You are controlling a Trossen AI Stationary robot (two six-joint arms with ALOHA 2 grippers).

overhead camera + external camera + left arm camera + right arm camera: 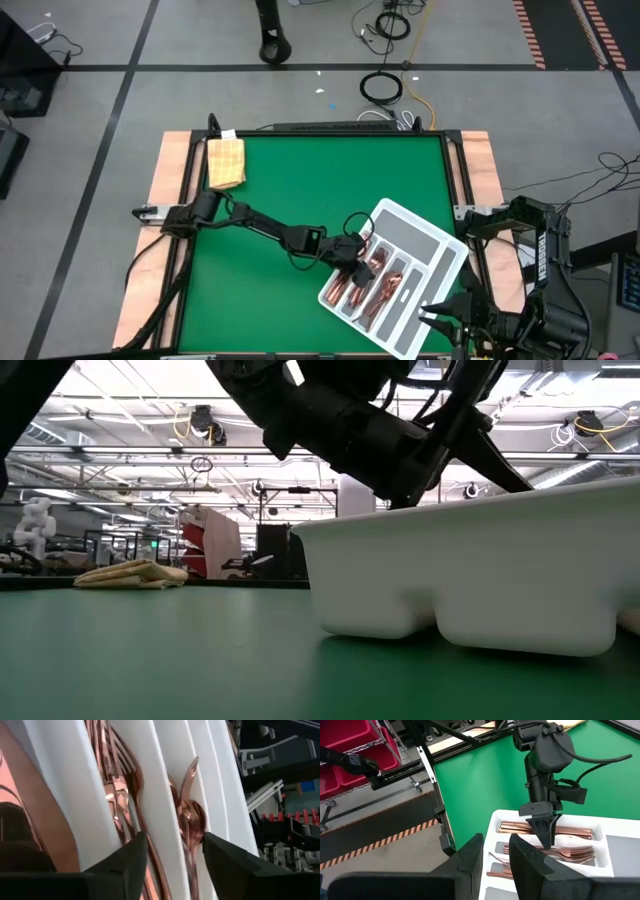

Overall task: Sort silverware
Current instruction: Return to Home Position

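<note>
Silverware (560, 854) is shown grouped by kind in the slots of the white tray (398, 208), which is set toward the right of the green desk (300, 180); sorting is judged nearly complete. The left hand (546, 836) is held at a slant just above the forks, its 2 fingers apart and nothing gripped, as suits withdrawal. The right hand (495, 840) is parked beside the tray, slightly parted and empty, leaving the tray unobstructed.
</note>
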